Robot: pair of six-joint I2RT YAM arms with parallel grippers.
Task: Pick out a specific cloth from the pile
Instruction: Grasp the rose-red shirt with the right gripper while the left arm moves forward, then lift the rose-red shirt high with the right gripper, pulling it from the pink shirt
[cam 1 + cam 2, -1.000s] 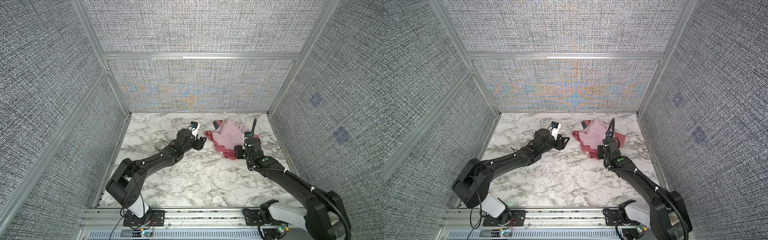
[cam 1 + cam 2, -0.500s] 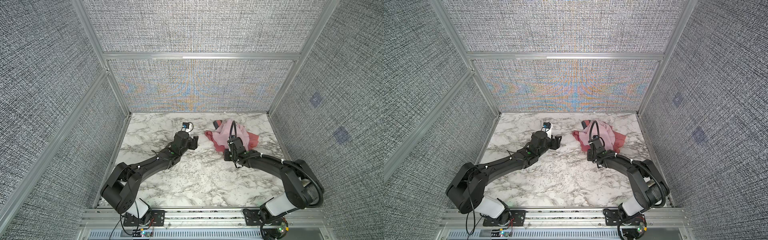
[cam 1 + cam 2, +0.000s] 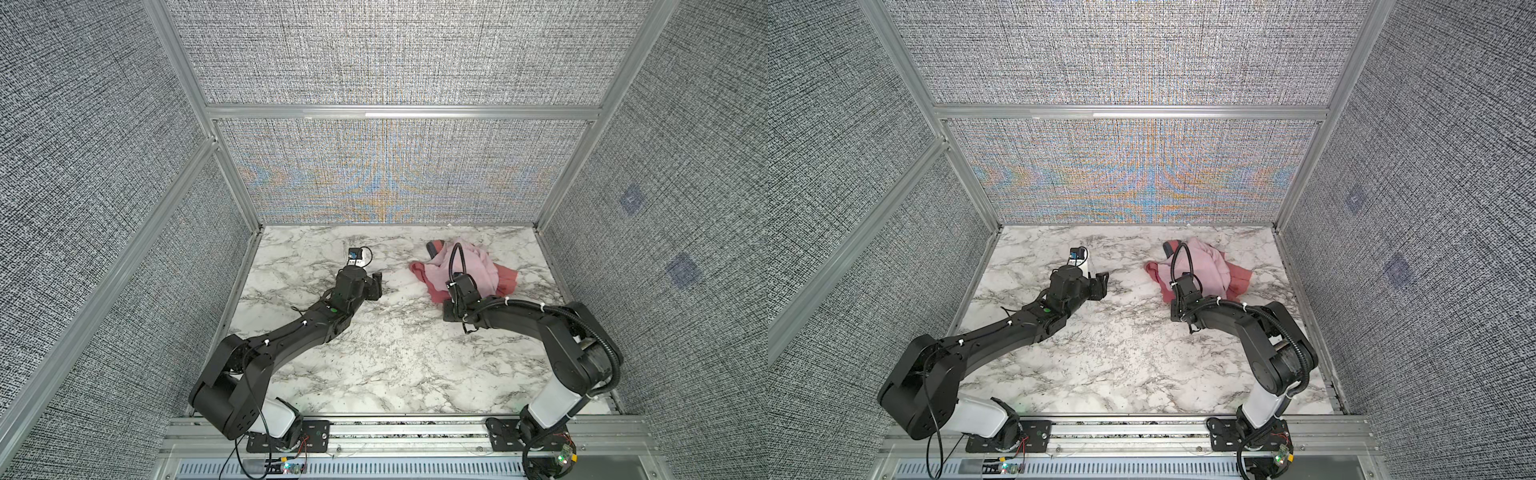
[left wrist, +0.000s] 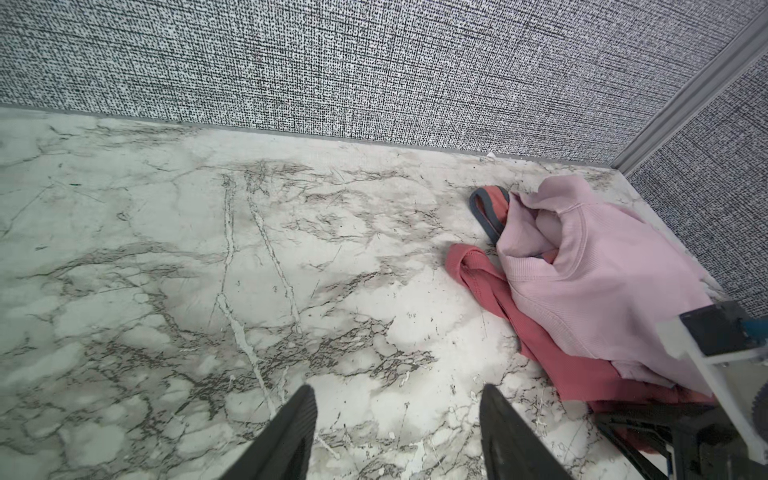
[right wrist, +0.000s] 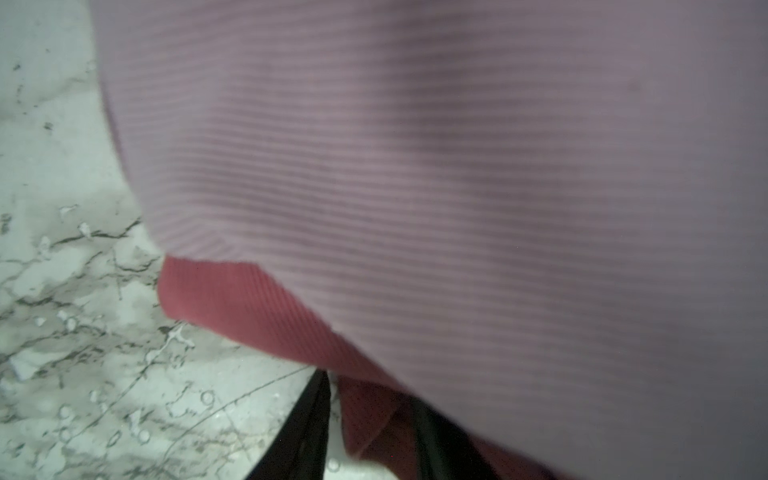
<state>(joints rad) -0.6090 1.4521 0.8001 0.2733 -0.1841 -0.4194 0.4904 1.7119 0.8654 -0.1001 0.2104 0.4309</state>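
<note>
My left gripper point(image 4: 395, 390) over the bare marble table point(image 3: 395, 361), jaws wide apart, my right gripper point(image 5: 370, 399) at the pile point(image 3: 482, 270) near the back right corner, jaws around a fold of the rose-red cloth point(image 5: 232, 307), which lies under the pale pink garment point(image 4: 602, 291), I cannot tell whether they pinch it

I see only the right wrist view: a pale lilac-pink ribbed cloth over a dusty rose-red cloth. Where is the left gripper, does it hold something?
Observer: The left gripper is open above the bare white marble tabletop, beside the pile, holding nothing.
Operator: Has the pile other garments?
Observer: A salmon-coral cloth sticks out from under the pale lilac-pink cloth, on the side away from the left gripper.
Operator: Anything more?
Observer: A small dark grey-blue band lies at its far end, near the back wall.
</note>
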